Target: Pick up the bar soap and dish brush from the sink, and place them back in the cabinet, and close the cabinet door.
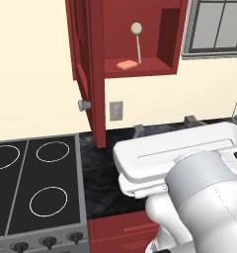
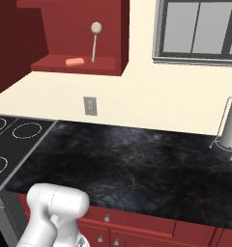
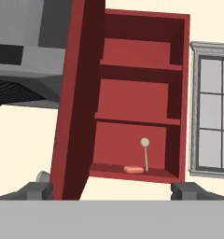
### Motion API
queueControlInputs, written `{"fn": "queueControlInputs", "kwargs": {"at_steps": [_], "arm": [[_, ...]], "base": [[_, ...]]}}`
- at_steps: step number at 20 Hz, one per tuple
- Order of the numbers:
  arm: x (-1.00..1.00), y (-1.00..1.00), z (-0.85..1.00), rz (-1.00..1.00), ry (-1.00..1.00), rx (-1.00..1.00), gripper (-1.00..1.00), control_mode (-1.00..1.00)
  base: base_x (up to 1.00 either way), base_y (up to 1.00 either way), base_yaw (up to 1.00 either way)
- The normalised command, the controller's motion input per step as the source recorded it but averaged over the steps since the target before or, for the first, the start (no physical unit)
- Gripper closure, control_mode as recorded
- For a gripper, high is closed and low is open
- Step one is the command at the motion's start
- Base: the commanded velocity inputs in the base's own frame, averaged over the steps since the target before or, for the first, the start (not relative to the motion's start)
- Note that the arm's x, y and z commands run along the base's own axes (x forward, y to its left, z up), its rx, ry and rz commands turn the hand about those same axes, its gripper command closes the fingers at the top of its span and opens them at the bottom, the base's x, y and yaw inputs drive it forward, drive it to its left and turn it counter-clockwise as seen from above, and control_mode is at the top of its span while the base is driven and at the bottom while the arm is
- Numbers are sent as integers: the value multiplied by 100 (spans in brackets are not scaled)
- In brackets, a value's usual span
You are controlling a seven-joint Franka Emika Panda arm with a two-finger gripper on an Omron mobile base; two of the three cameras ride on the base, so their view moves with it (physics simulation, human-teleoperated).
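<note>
Hand view: bar soap [image 3: 133, 169] ahead between spread hand [image 3: 112, 190] fingertips.

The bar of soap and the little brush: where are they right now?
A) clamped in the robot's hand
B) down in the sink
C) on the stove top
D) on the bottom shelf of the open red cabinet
D: the bar soap lies flat on the bottom shelf of the cabinet, the dish brush stands upright just beside it, and the cabinet door is swung open.

Bar soap [image 1: 126, 64] lies in cabinet [image 1: 170, 39], left of upright dish brush [image 1: 137, 42].
</note>
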Motion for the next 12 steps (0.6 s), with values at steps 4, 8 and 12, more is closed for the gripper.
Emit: {"fn": "queueControlInputs", "kwargs": {"at_steps": [4, 8, 12], "arm": [[0, 26, 0, 0, 0, 0, -100, -100], [0, 28, 0, 0, 0, 0, -100, -100], [0, 24, 0, 0, 0, 0, -100, -100]], "base": [[0, 0, 0], [0, 0, 0], [0, 0, 0]]}}
